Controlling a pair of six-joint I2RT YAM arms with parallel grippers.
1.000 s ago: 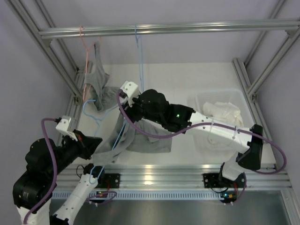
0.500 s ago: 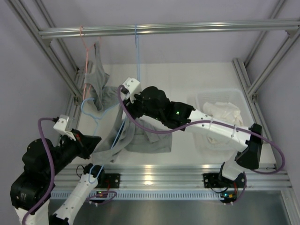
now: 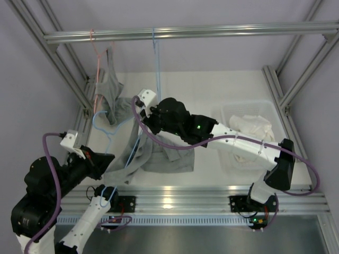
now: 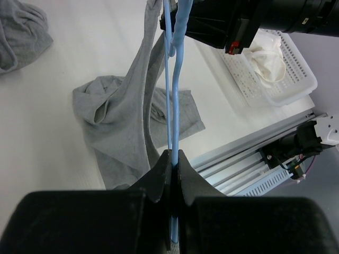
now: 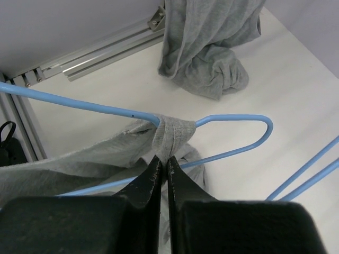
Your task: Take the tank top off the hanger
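Strap-slipping step in hand: left pincer [image 4: 173, 154] clamped on the blue hanger [image 4: 176, 79] wire, steadying it above the worktop [image 4: 106, 42]. Right pincer [image 5: 162, 160] pinched shut on the tank top [image 5: 172, 132] strap looped over the hanger arm; garment body trails onto worktop. Next, likely: draw strap outward past the bend

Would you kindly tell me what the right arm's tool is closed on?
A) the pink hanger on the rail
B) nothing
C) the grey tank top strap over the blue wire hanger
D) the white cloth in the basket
C: the right wrist view shows the right tool shut on the grey tank top strap, which is looped over the blue wire hanger.
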